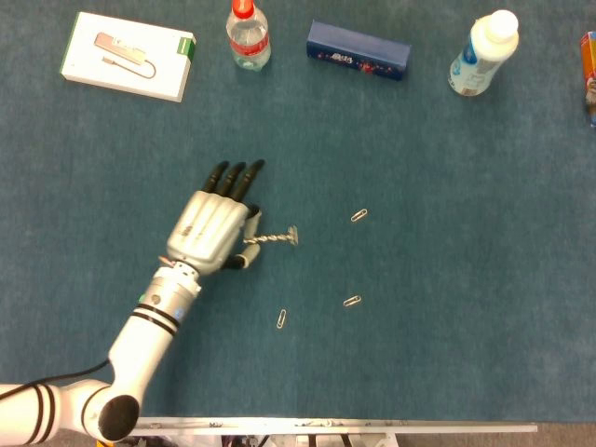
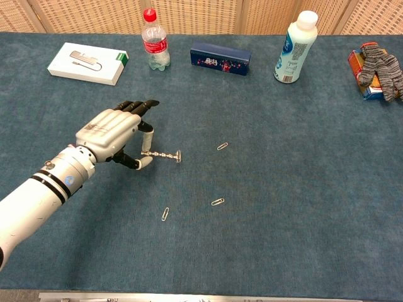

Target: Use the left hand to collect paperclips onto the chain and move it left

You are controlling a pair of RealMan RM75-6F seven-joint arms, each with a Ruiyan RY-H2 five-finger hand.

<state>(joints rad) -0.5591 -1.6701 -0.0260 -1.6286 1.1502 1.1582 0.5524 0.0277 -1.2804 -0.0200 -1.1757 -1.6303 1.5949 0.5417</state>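
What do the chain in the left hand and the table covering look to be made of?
Short beaded chain: apparently metal, silvery and glinting, pinched by the left hand.
Blue table covering: seemingly fabric, felt or short-pile carpet, matte and finely grained, without reflections.

My silver-backed left hand (image 1: 209,231) shows black fingertips (image 1: 234,175), on a white arm with black bands (image 1: 158,312). It pinches a silvery metal chain (image 1: 270,238). The felt table (image 1: 447,279) is deep teal-blue. Silver paperclips (image 1: 352,301) glint on it. Behind: a white box with a green edge (image 1: 128,56), a red-capped clear bottle (image 1: 248,34), a navy box (image 1: 358,49), a white bottle with a blue label (image 1: 481,53), grey striped gloves (image 2: 380,63).
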